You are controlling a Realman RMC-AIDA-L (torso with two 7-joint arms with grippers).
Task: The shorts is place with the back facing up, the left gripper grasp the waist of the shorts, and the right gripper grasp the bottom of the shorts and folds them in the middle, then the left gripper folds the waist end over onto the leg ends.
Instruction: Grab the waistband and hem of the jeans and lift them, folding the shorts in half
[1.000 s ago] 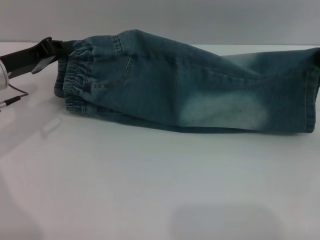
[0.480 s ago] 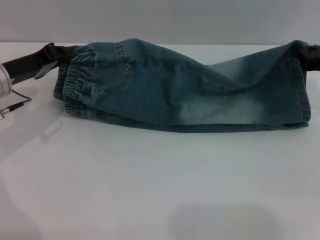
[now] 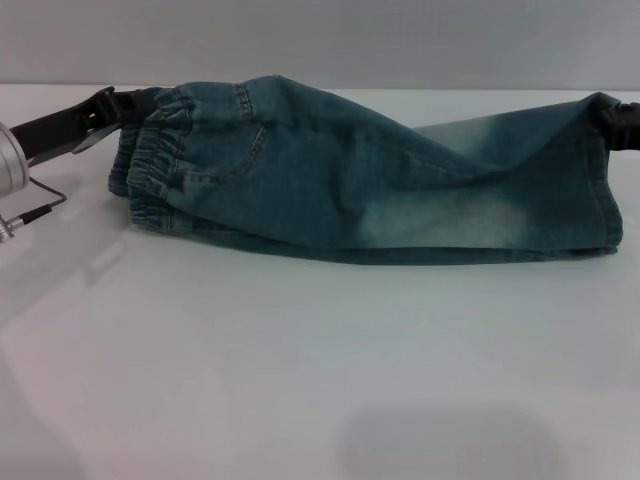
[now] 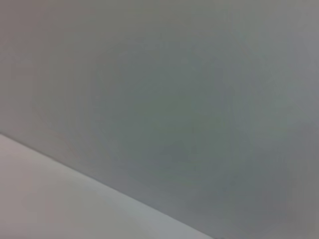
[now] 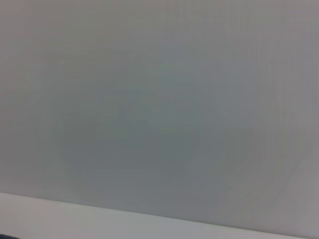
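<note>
White desk [image 3: 300, 380] against a plain grey wall, nothing else around, and both wrist views show only blank wall and desk edge, so the head view does all the work.

Left claw [image 3: 128, 103] sits at the far corner of the waist of the shorts [image 3: 152, 165], its black fingers buried in the gathered band, so it looks pinched onto the fabric, though I can't see the tips. Out from there the shorts [image 3: 380, 190] run across the desk already doubled lengthwise, one leg over the other, pocket up. At the opposite end the right claw [image 3: 622, 125] has the top corner of the bottom of the shorts [image 3: 605, 190]; it's cut off by the frame, so I can't tell how its fingers sit, but the hem is pulled up toward it.

My guess is the lengthwise fold is basically done. Risk from here: both grips are only on corners, so the lower layer could slide out of line once let go. The waist-over-legs fold could also land crooked if the left claw holds just one layer.
</note>
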